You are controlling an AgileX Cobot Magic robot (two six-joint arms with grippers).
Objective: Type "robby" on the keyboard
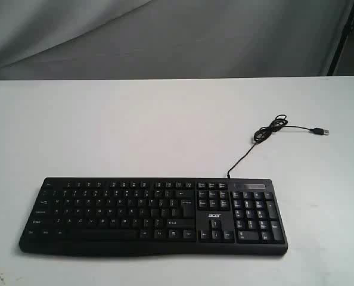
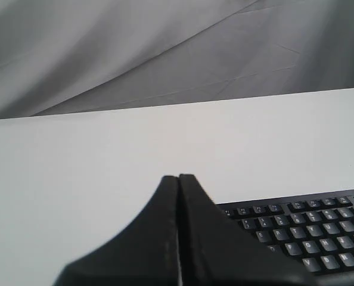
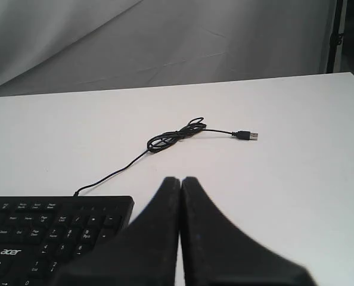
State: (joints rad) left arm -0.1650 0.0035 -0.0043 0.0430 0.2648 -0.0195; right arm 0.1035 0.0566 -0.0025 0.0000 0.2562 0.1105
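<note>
The keyboard (image 1: pixel 153 214) lies flat on the white tabletop (image 1: pixel 135 119), close to the near edge in the exterior view. Its long side runs across the scene and its legends read upright from that side, so the letter rows sit within reach of both arms. Its thin cable (image 1: pixel 248 149) leaves the back edge above the number pad, loops once and ends in a loose USB plug (image 1: pixel 321 131) well away from the keys. That is probably deliberate, since nothing then trails across the area to be pressed.

Neither arm shows in the exterior view. In the left wrist view the left end effector (image 2: pixel 178 177) is clenched, its two black fingers pressed flat together and holding nothing, with the letter-side end of the keyboard beyond it. The right end effector (image 3: pixel 180 179) is clenched the same way and also empty, above the number-pad end where the "acer" logo (image 3: pixel 8 251) shows.

The closed fingers likely serve the task, because together they make one narrow tip that can push a single key without catching its neighbours. Both tips sit clear of the keys, so typing looks not yet begun. The "r" lies in the left half of the letter block, so I judge the left arm better placed to start
</note>
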